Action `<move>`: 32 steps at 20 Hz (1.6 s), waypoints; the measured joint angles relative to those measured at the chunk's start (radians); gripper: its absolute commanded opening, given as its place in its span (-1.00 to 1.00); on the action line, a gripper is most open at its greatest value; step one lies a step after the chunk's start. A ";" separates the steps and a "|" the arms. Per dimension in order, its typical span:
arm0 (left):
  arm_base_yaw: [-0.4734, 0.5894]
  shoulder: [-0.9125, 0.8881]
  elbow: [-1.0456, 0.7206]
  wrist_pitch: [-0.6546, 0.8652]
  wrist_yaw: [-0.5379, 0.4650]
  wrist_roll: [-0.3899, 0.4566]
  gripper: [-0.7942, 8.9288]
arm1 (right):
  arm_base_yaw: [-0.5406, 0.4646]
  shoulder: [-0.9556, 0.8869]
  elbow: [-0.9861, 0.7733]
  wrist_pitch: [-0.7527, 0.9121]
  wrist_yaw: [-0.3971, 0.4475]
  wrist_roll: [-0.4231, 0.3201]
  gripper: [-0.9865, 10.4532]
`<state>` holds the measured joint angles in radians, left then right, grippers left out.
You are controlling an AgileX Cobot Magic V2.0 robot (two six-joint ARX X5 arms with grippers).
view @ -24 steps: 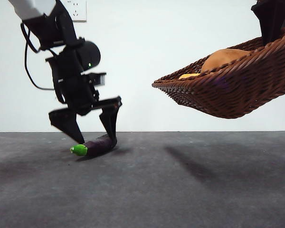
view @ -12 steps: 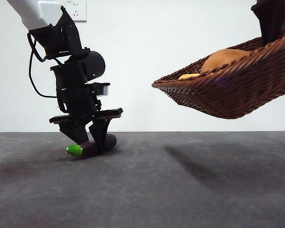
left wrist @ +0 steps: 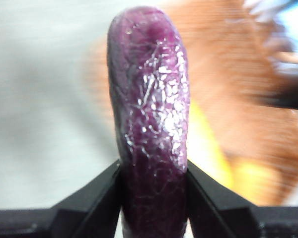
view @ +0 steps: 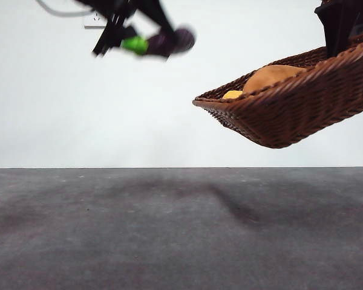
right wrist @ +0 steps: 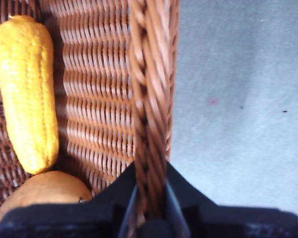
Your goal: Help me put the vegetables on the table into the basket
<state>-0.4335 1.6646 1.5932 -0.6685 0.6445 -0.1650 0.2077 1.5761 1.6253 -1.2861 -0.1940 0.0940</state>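
Note:
My left gripper [view: 146,37] is shut on the dark purple eggplant [view: 167,41] with its green tip and holds it high in the air, left of the basket; the wrist view shows the eggplant [left wrist: 150,114] clamped between both jaws. My right gripper [view: 345,27] is shut on the braided rim of the brown wicker basket [view: 296,112] and holds it tilted above the table [view: 181,229]. The rim [right wrist: 148,99] runs between the jaws of my right gripper [right wrist: 150,198] in the right wrist view. The yellow corn cob [right wrist: 26,91] and the orange-brown potato [view: 271,77] lie inside the basket.
A white wall with a socket stands behind. The basket's shadow falls on the table.
My left gripper closed on the eggplant on the table, then lifted it high and to the right toward the basket. The basket stayed almost in place.

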 measured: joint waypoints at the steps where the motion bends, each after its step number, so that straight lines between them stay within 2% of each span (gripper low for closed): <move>1: -0.018 -0.025 0.000 0.000 0.030 -0.005 -0.85 | 0.000 0.000 0.000 0.000 -0.031 0.000 -0.85; 4: -0.058 -0.064 0.000 0.001 0.050 -0.047 -0.85 | 0.000 0.000 0.000 0.008 -0.152 0.000 -0.85; 6: -0.074 -0.052 0.000 0.005 0.049 -0.111 -0.84 | 0.014 0.000 0.000 0.020 -0.195 0.001 -0.85; 11: -0.130 -0.043 0.000 0.032 -0.011 -0.222 -0.77 | 0.071 0.000 0.000 0.032 -0.200 0.015 -0.85; 13: -0.149 -0.043 0.000 0.032 -0.038 -0.232 -0.47 | 0.097 0.000 0.000 0.043 -0.200 0.024 -0.85; 16: -0.166 -0.043 0.000 0.032 -0.102 -0.246 -0.17 | 0.139 0.000 0.000 0.046 -0.200 0.031 -0.85; 18: -0.171 -0.043 0.000 0.032 -0.129 -0.257 0.13 | 0.160 0.000 0.000 0.047 -0.201 0.034 -0.85; 19: -0.172 -0.043 0.000 0.032 -0.137 -0.266 0.17 | 0.169 0.000 0.000 0.046 -0.200 0.034 -0.85; 23: -0.172 -0.043 0.000 0.059 -0.146 -0.282 0.16 | 0.178 0.000 0.000 0.046 -0.192 0.042 -0.85; 26: -0.144 -0.091 0.000 0.059 -0.146 -0.272 0.11 | 0.172 0.000 0.000 0.044 -0.137 0.049 -0.85; 27: -0.130 -0.136 0.000 0.043 -0.150 -0.251 -0.04 | 0.162 0.000 0.000 0.043 -0.135 0.049 -0.85; 29: -0.115 -0.245 0.000 -0.062 -0.204 -0.171 -0.79 | 0.139 0.000 0.000 0.048 -0.134 0.049 -0.85; 32: -0.116 -0.365 0.000 -0.301 -0.394 -0.015 -0.85 | 0.084 0.002 0.000 0.051 -0.135 0.036 -0.85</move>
<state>-0.5499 1.2995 1.5936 -0.9691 0.2501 -0.1799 0.2913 1.5784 1.6253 -1.2346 -0.3290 0.1303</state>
